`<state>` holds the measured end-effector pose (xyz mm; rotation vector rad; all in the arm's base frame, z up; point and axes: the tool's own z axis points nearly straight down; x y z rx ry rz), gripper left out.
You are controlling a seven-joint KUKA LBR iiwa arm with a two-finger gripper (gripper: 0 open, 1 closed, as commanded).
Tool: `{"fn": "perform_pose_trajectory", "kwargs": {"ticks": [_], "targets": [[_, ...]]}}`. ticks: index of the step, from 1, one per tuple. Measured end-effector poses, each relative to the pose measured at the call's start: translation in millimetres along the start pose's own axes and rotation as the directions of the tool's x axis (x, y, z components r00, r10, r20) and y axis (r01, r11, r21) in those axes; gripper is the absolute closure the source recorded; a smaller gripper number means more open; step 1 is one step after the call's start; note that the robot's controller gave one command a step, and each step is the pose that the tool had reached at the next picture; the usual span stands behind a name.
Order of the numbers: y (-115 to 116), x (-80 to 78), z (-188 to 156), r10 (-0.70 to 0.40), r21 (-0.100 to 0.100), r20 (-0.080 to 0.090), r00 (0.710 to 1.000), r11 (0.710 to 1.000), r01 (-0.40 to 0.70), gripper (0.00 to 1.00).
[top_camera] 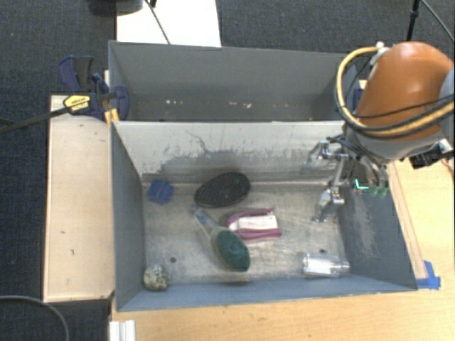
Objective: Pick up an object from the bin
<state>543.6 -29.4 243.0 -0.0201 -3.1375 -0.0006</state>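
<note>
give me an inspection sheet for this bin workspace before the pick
surface: grey metal bin, floor scuffed.
job's things: blue block and black oval brush toward the back; pink tube and green-headed brush mid-floor, side by side; clear bottle front right; speckled ball in the front left corner.
clutter: nothing seen.
grippers: gripper over bare floor at the bin's right side, apart from every thing; the clear bottle lies nearest.
cables: yellow and black cables looped round the arm's orange cover.
surroundings: dark carpet around the bin.
</note>
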Motion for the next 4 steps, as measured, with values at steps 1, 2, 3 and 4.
{"fn": "perform_pose_trajectory", "kwargs": {"ticks": [1,2,3,4], "targets": [[51,-21.1,162,-0.198,-0.001,-0.001,0.98,0.98,0.198,0.0],[94,-8.9,169,-0.177,0.002,0.015,0.984,0.984,0.177,0.0],[93,-11.1,167,-0.175,0.001,0.021,0.984,0.984,0.176,1.0],[85,-1.2,11,-0.223,0.002,0.013,0.975,0.975,0.223,1.0]]}}
